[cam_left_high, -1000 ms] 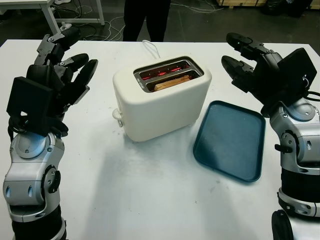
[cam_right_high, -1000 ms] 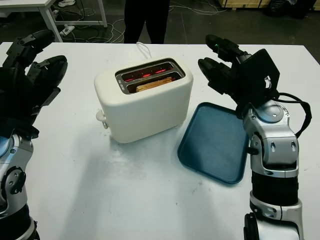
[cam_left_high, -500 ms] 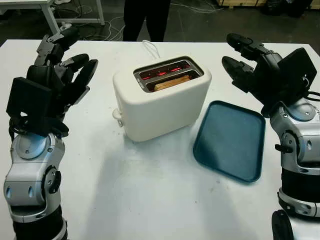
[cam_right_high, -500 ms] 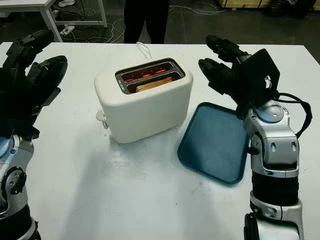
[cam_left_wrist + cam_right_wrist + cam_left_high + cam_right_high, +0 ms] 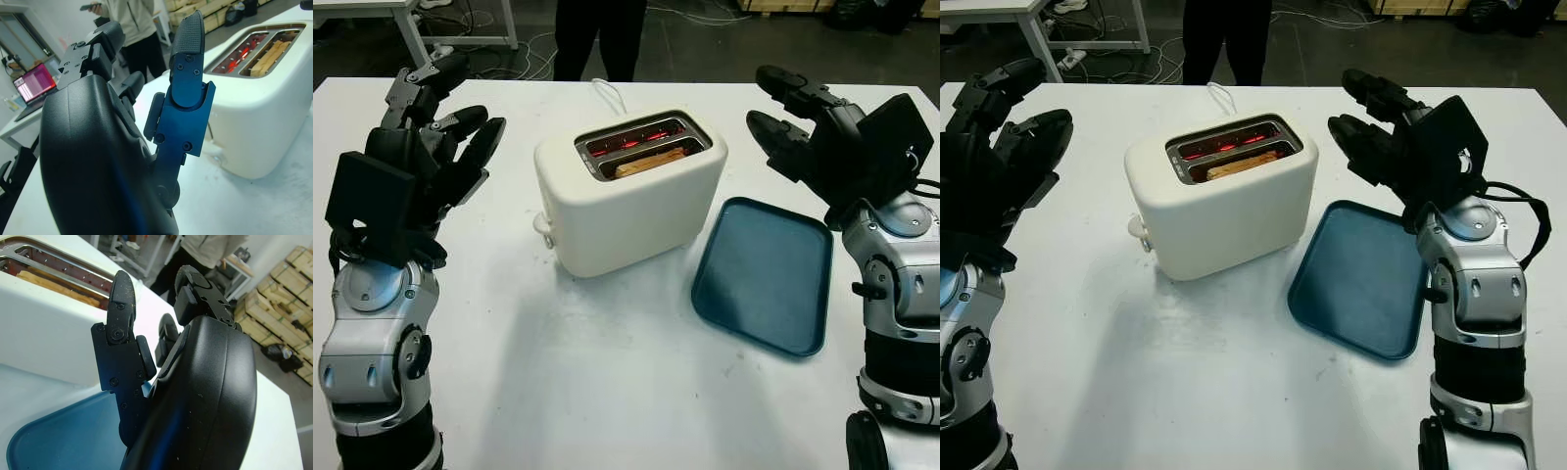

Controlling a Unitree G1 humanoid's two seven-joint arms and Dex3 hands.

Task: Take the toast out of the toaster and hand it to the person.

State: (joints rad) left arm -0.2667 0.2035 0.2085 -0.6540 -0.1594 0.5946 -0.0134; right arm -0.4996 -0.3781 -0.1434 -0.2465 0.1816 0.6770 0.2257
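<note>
My left hand (image 5: 440, 127) is raised above the counter (image 5: 607, 372) to the left of the toaster (image 5: 631, 191), open and holding nothing, palm turned toward the toaster and well clear of it. My right hand (image 5: 798, 122) is raised on the other side, above the far edge of the tray (image 5: 764, 274), also open and empty, touching neither toaster nor tray. I count one toaster, one tray and one slice of toast (image 5: 649, 162). The toaster is cream-white with two slots in its top; both glow red inside, and the toast sits in the slot nearer me, its upper edge just showing at the slot's mouth. The slice stands on edge, and its long axis runs along the slot, from near-left to far-right across the counter, the same way the toaster's long side runs. A small knob sticks out of the toaster's left end, and a white cord leads away from its back toward the far edge of the counter. The dark blue tray lies flat just to the right of the toaster, with nothing on it. Beyond the far edge of the counter a person (image 5: 599, 34) in dark trousers stands.
</note>
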